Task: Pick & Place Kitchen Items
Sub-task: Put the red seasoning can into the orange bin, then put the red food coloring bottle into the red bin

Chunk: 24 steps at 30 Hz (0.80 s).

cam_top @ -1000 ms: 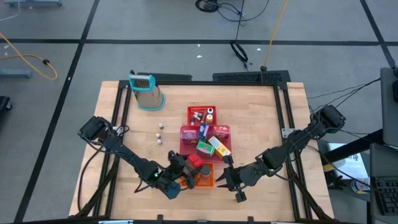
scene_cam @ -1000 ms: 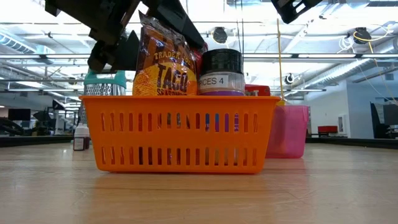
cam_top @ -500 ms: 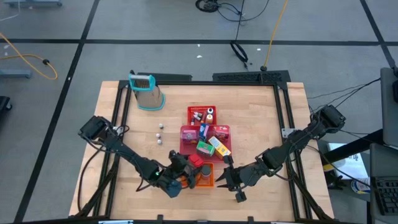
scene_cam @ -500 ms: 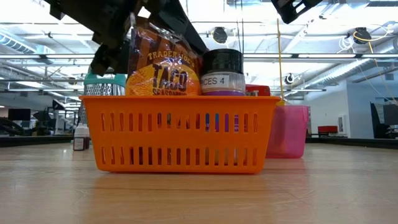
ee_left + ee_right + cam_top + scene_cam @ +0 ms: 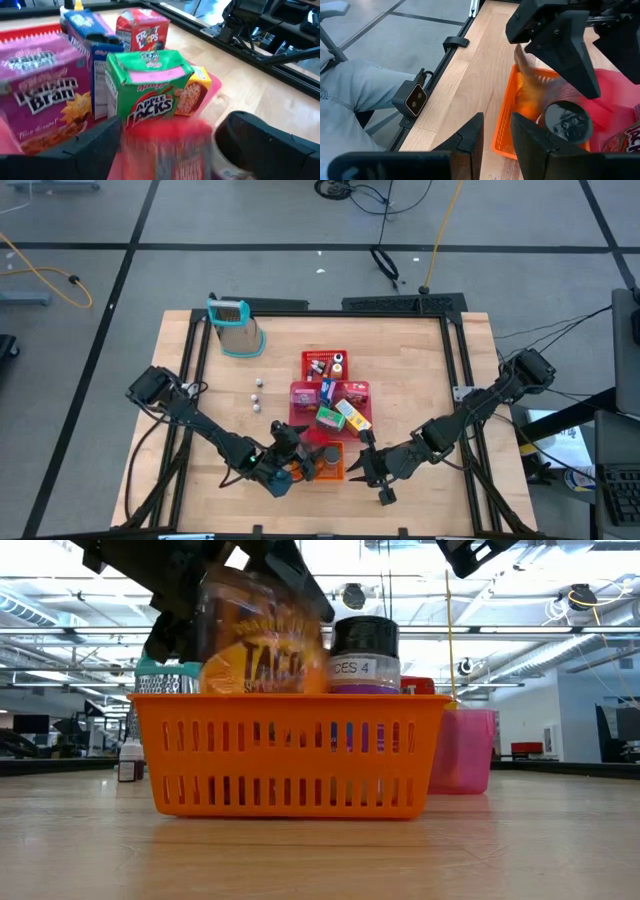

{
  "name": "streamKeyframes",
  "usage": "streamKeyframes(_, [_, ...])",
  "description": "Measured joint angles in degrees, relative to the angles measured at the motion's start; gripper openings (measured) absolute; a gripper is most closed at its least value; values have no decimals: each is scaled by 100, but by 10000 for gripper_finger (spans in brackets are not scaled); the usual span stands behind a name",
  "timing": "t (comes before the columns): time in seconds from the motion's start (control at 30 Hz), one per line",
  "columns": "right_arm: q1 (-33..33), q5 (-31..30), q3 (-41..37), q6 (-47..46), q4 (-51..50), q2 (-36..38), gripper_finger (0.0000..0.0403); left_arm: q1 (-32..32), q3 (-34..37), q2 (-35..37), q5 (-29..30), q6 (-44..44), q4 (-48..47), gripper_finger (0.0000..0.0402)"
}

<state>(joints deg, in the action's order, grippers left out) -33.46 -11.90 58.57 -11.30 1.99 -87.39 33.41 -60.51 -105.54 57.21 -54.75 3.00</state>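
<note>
An orange basket [image 5: 326,467] [image 5: 290,755] stands near the table's near edge. Inside it are a black-lidded spice jar [image 5: 363,655] [image 5: 564,120] and an orange taco seasoning packet [image 5: 262,652] [image 5: 532,95], which is blurred and shows half above the rim. My left gripper [image 5: 290,452] [image 5: 167,145] hangs open just above the basket, and the packet's red top [image 5: 165,150] lies between its fingers. My right gripper [image 5: 368,470] [image 5: 497,130] waits to the basket's right with a narrow gap between its fingers, holding nothing. My left gripper stands over the packet from above with one finger [image 5: 75,150] on each side of its top edge [image 5: 165,135]. The packet is blurred, and I cannot tell whether the fingers touch it.
A pink tray [image 5: 296,392] behind the basket holds cereal boxes, purple [image 5: 40,100], green [image 5: 150,90] and red [image 5: 142,30]. Farther back sits a red tray [image 5: 325,363] with small jars. Three little shakers [image 5: 257,393] and the grater [image 5: 235,328] stand toward the far left. A person's leg [image 5: 350,85] is beside the table.
The taco packet still stands about as high above the basket's rim as before, beside the jar. It tips a little. My left gripper has stayed almost where it was above the basket.
</note>
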Motion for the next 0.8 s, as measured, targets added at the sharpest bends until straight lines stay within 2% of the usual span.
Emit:
streamKeyframes(0.13, [-1, 0, 0, -1, -1, 0, 89, 9, 0, 0, 24, 229, 65, 397])
streamKeyframes(0.47, [-1, 0, 0, -1, 1, 0, 89, 21, 0, 0, 29, 368, 36, 398])
streamKeyframes(0.73, [1, 2, 0, -1, 1, 0, 89, 236, 6, 163, 391, 770, -843, 391])
streamKeyframes(0.8, [-1, 0, 0, -1, 1, 0, 89, 276, 1, 366, 417, 410, -1281, 390])
